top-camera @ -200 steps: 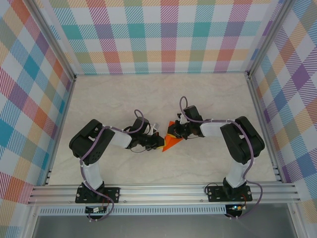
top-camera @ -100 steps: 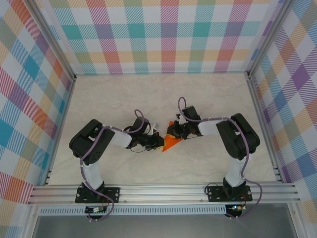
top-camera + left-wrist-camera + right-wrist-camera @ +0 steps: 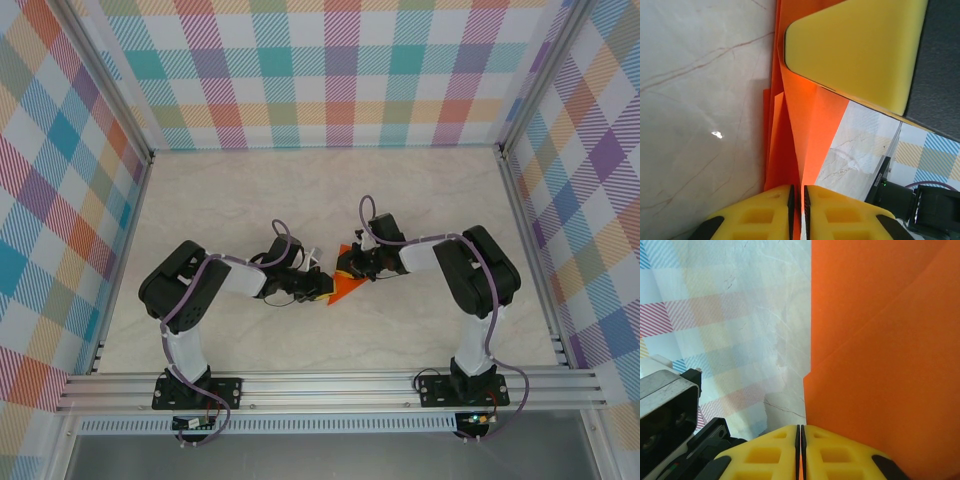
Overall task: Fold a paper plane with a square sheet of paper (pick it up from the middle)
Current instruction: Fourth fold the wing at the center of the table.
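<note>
The left pincer [image 3: 322, 287] and right pincer [image 3: 347, 268] are meeting mid-desk [image 3: 300, 190], both nipping the orange paper [image 3: 343, 291] and leaving no gap between them. The left arm [image 3: 215, 280] and right arm [image 3: 450, 262] are barring the near half. The far half is lying bare, with plaid walls [image 3: 330, 80] closing three sides.

square sheet of paper [image 3: 345, 288] | bright orange | folded into layers, creased | near table [image 3: 250, 200] centre

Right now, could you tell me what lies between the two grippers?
The folded orange paper, pinched by the left gripper and right gripper, as the top view shows.
</note>
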Robot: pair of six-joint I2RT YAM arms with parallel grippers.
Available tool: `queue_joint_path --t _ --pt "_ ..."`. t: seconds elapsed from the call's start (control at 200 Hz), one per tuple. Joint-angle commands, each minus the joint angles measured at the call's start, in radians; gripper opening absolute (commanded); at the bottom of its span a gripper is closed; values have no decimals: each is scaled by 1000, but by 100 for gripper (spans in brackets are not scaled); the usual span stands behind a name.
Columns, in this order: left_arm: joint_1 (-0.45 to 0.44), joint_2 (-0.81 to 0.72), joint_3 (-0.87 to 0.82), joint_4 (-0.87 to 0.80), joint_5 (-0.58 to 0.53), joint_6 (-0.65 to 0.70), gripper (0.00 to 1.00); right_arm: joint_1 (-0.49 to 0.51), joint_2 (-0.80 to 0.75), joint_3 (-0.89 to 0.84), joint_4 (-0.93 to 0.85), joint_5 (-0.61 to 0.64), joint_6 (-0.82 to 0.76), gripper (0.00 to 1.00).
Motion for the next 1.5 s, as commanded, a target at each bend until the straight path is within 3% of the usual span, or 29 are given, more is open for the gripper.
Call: queue_joint_path --t 0.0,0.36,0.51,0.905,1.165,1.495 --pt "18 -22 -6 -122 -39 40 17 -4 48 -45 -12 58 -10 12" --pt "3 -21 15 -214 -24 88 7 -4 47 -51 -14 62 -12 12" --pt "-8 -8 37 -305 -50 118 9 -4 44 -57 -16 70 -11 12" --pt "-35 -45 53 -357 -31 152 12 -4 41 -64 -19 76 -16 12" --pt "-40 -44 63 -373 -5 165 4 -4 41 -70 -21 81 -16 12" --pt "-52 -13 119 -579 -26 264 2 -4 44 -70 -32 97 -19 11"
